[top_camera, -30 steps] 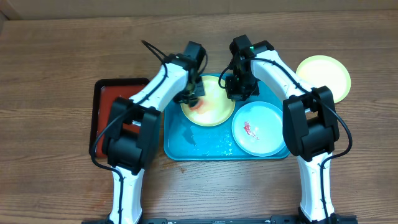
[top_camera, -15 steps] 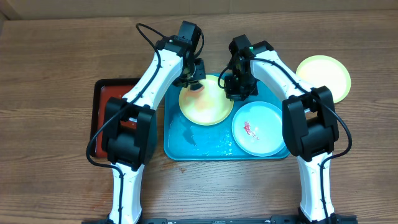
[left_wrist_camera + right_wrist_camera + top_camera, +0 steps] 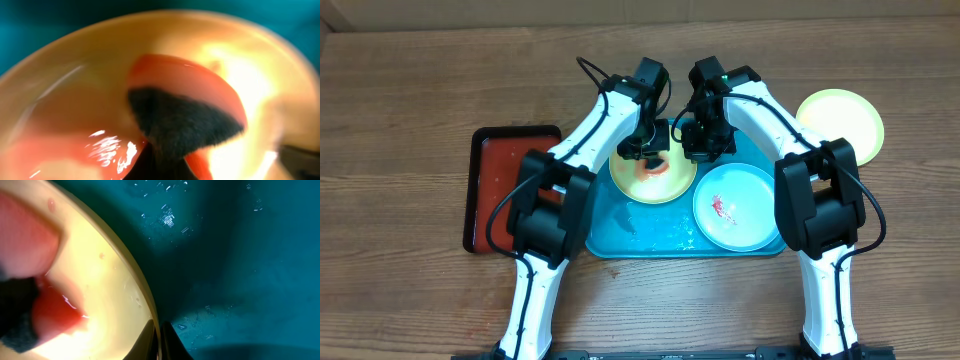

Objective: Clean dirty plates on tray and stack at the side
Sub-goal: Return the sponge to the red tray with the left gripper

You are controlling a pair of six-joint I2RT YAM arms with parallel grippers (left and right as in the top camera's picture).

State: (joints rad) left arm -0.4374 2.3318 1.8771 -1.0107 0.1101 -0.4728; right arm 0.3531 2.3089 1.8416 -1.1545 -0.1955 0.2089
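tray: large blue rectangular plastic tray [image 3: 620, 238], long axis left-right on bench [image 3: 420, 80]
right fingers [image 3: 172, 345]: pinching rim of yellow-green round plate [image 3: 100, 275], wrist view only
left fingers [image 3: 653, 150]: pinching dark sponge, blurred

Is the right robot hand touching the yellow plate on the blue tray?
Touching. In the right wrist view, the right end effector pinches the rim of the yellow plate, over the blue tray.

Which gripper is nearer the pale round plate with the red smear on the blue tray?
Right. The right gripper grips the right rim of the round yellow-green plate, just up-left of the pale round plate; the left gripper is over that plate's middle, farther left.
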